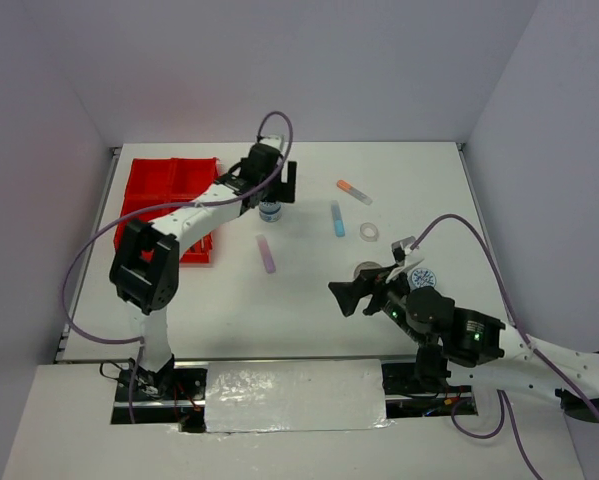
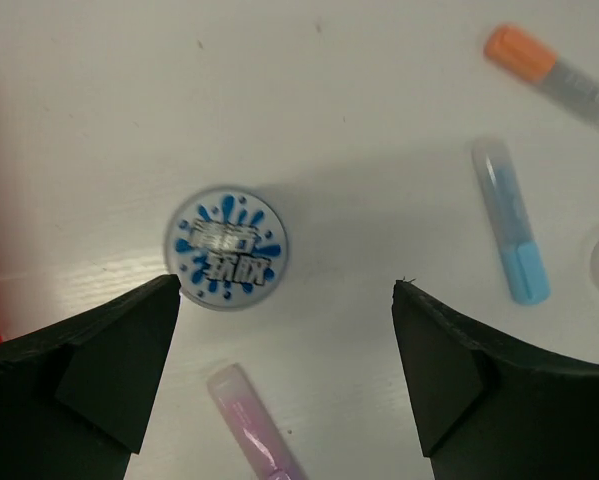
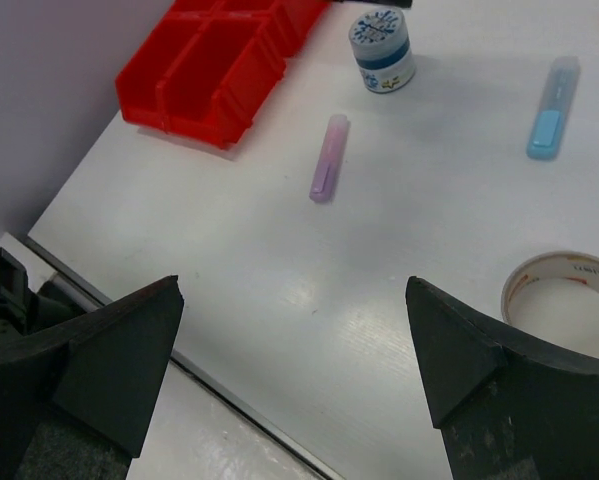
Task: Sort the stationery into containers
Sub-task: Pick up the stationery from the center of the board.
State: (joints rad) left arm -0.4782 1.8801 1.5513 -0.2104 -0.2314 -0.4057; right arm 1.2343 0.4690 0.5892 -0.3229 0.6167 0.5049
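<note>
The red tray (image 1: pixel 164 195) sits at the far left, also in the right wrist view (image 3: pixel 214 60). A blue-lidded tub (image 1: pixel 270 211) stands upright on the table just below my open left gripper (image 1: pixel 272 190). In the left wrist view the tub (image 2: pixel 226 247) lies just beyond the left fingertip, in line with the gap of the gripper (image 2: pixel 287 290). The purple marker (image 2: pixel 254 425), light-blue marker (image 2: pixel 511 235) and orange-capped marker (image 2: pixel 554 75) lie loose on the table. My right gripper (image 1: pixel 351 293) hovers open and empty near the front; a tape roll (image 3: pixel 569 300) lies by its right finger.
A smaller tape roll (image 1: pixel 369 232) lies right of the light-blue marker (image 1: pixel 337 218). A second blue-lidded tub (image 1: pixel 422 279) stands against the right arm. The table's front edge (image 3: pixel 179 365) runs under the right arm. Walls close in the table's sides.
</note>
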